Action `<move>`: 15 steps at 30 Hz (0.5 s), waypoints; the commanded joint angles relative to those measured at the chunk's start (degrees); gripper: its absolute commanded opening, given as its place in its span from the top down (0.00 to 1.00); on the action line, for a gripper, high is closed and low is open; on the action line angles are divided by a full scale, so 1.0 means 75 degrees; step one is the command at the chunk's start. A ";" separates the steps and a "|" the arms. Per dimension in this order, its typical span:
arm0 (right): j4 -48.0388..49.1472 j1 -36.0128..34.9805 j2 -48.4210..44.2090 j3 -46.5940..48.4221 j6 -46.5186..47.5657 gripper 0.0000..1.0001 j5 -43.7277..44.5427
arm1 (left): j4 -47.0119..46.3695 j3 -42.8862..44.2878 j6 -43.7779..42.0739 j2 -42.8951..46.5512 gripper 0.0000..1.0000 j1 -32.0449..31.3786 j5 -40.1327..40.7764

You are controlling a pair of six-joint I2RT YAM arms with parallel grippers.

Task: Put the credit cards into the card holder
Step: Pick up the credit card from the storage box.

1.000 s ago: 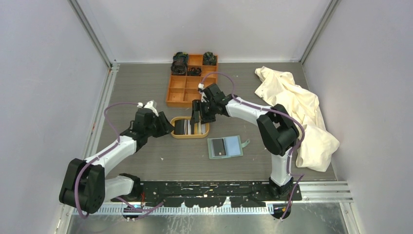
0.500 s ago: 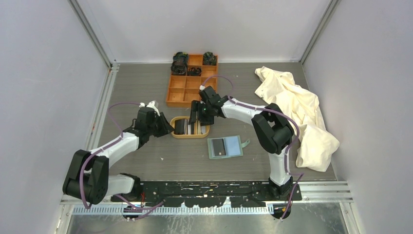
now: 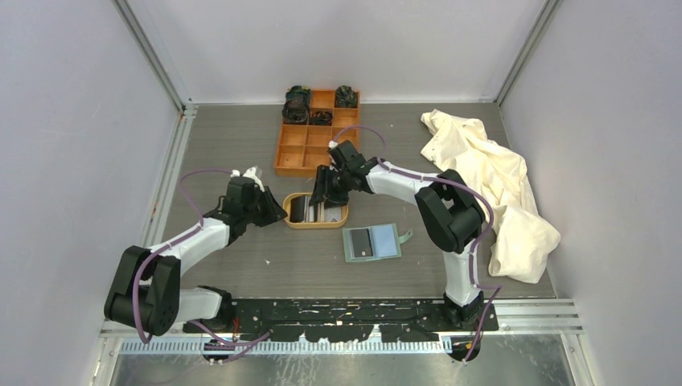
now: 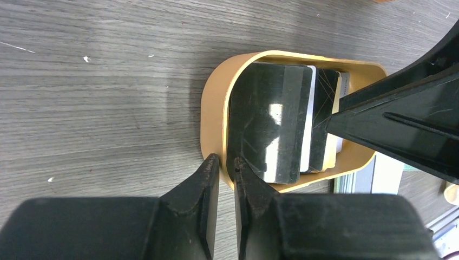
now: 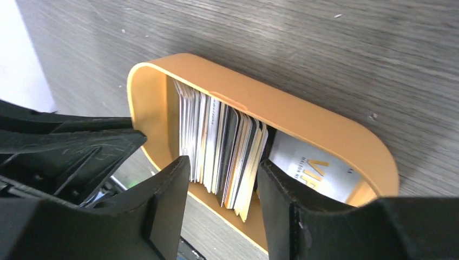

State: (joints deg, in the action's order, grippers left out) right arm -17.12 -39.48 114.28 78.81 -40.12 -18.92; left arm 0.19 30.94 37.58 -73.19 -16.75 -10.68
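Note:
The credit cards (image 5: 222,151) stand on edge in a tight stack inside an oval tan tray (image 5: 303,116), with one pale card lying flat beside them. My right gripper (image 5: 223,162) is open, its fingers straddling the stack with no clear gap on either side. My left gripper (image 4: 226,160) is at the tray's left end, shut on the tray (image 4: 214,108) wall: one finger is outside and one inside. From the left wrist, dark cards (image 4: 276,124) show. The sage-green card holder (image 3: 371,242) lies open on the table just near-right of the tray (image 3: 315,223), a dark card in its left half.
An orange compartment box (image 3: 314,133) with dark items in its far cells stands behind the tray. A crumpled cream cloth (image 3: 490,185) covers the right side of the table. Grey walls enclose the table.
My left jaws have narrowed onto the tray's end wall. My right gripper has dropped slightly toward the card stack and its fingers have come in a little.

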 commanded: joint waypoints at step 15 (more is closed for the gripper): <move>0.0783 0.0484 0.0088 0.0065 -0.0172 0.56 -0.1442 | -0.1202 -0.0147 0.0708 0.0040 0.86 -0.0104 -0.0944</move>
State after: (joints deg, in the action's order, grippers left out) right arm -14.17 -36.14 114.69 78.72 -41.34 -26.22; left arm -3.20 30.11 40.80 -73.19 -16.80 -14.61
